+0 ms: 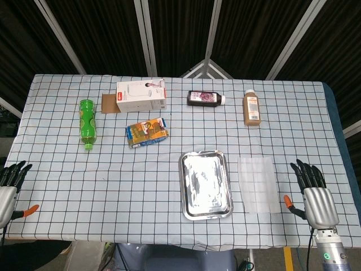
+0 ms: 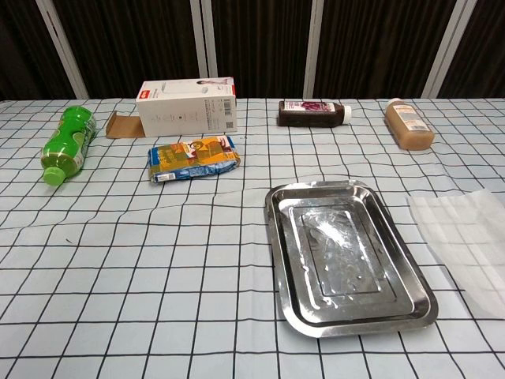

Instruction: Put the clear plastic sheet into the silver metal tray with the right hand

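head: high, steep down | chest: low, near | shared: tray

We are seeing the clear plastic sheet lying flat on the checkered desk, just right of the silver metal tray and apart from it. The tray is sitting upright, its shiny, rectangular basin holding nothing.
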Controlling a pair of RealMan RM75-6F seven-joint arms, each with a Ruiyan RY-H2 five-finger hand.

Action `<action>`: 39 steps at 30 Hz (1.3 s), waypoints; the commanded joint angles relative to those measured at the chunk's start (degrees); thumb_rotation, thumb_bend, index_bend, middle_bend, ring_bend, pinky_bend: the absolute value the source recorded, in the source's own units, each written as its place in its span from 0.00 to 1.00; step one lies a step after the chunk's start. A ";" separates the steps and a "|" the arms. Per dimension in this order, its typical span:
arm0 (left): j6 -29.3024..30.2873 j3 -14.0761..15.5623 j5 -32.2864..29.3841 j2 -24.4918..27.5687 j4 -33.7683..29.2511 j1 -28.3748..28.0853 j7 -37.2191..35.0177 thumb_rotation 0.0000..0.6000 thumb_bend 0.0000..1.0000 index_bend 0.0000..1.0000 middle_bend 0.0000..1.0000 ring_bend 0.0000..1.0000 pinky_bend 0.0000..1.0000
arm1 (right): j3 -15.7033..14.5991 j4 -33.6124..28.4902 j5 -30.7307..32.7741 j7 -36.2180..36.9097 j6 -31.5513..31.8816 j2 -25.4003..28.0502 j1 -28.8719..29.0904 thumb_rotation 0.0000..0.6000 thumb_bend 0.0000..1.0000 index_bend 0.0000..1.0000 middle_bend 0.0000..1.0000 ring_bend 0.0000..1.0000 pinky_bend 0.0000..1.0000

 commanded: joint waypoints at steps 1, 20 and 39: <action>-0.02 0.00 -0.02 0.01 -0.02 -0.01 0.01 1.00 0.00 0.00 0.00 0.00 0.00 | -0.02 0.02 -0.01 -0.02 0.00 -0.01 -0.01 1.00 0.40 0.00 0.00 0.00 0.00; -0.25 0.04 0.21 0.05 -0.04 -0.19 -0.17 1.00 0.00 0.00 0.00 0.00 0.00 | -4.00 2.35 -6.88 -2.24 -4.41 1.41 2.36 1.00 0.40 0.00 0.00 0.00 0.00; -0.92 0.40 0.45 0.60 -0.63 -0.40 -0.69 1.00 0.00 0.00 0.00 0.00 0.00 | -3.37 -2.11 5.16 -22.93 -12.06 -5.10 2.70 1.00 0.40 0.00 0.00 0.00 0.00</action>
